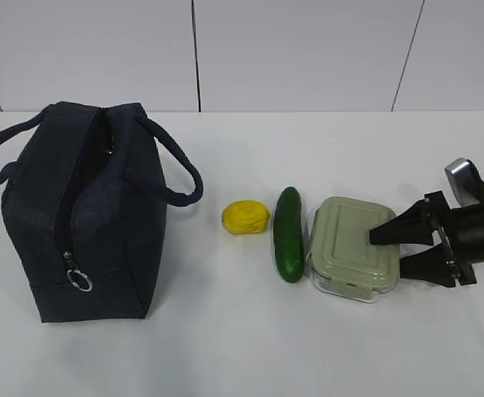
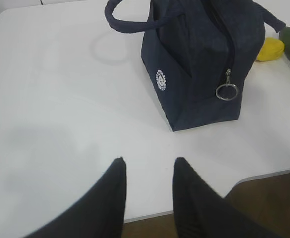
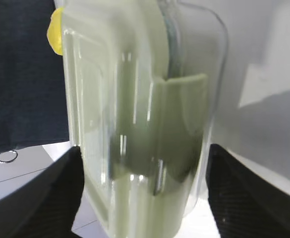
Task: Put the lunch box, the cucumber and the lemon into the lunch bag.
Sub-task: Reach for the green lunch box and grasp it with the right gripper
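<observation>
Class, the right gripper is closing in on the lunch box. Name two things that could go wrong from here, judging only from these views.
1. The right gripper straddles the lunch box with its fingers open; the smooth clear walls could slip as it closes.
2. The cucumber lies right beside the box, so a nudge may roll it toward the lemon.
3. The bag mouth looks narrow; the box may catch.

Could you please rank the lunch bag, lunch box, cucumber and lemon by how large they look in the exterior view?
1. lunch bag, by far the largest
2. lunch box
3. cucumber, about as long as the box but much slimmer
4. lemon, the smallest
</observation>
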